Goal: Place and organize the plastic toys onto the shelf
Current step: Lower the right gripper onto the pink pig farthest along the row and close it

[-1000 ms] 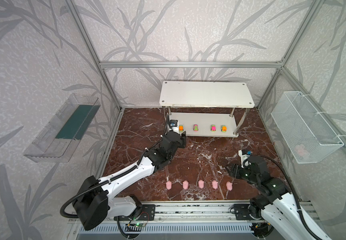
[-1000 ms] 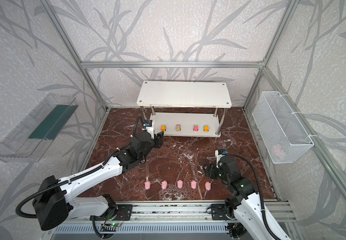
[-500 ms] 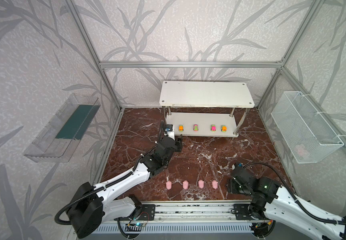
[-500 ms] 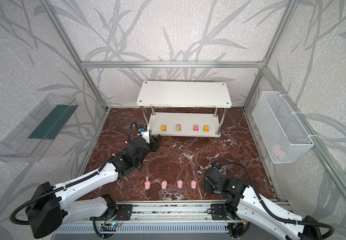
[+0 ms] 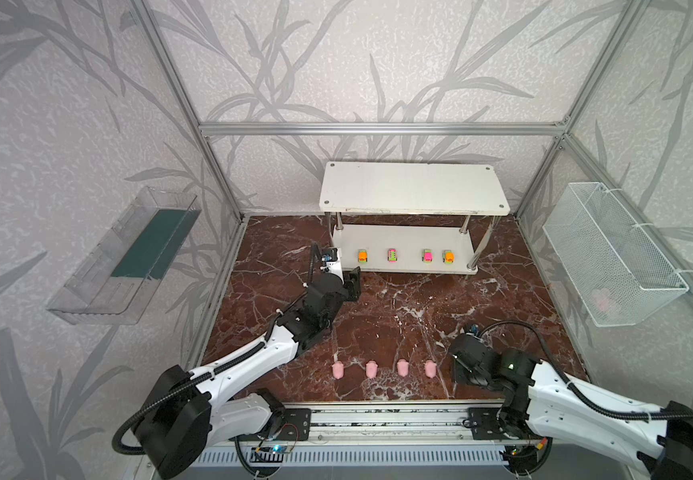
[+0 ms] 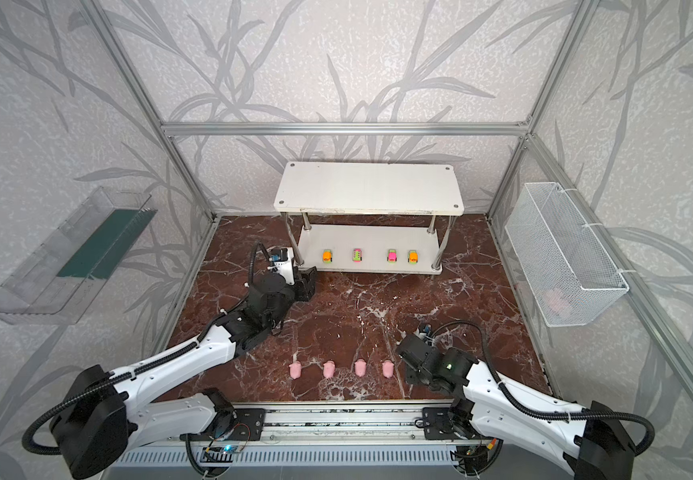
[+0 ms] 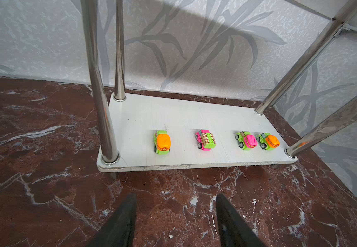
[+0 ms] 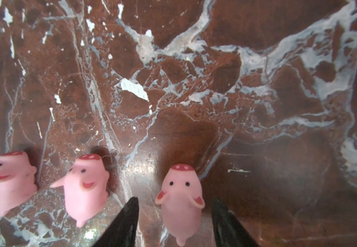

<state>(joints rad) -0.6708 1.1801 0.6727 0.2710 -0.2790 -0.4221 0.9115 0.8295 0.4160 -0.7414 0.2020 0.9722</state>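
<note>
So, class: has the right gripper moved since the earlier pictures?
Yes. The right gripper moved away from the shelf, toward the front rail, and now straddles the end pig.

The left arm [image 5: 253, 365] and the right arm [image 5: 577, 401] share one build: glossy white link shells joined by bulky matte-black joint housings. A ribbed black cable conduit [image 5: 119, 436] loops out at each elbow. A small green light [image 5: 511, 366] glows on the right arm's black wrist housing. Each wrist ends in two black, tapered fingers [image 7: 122, 222].
</note>
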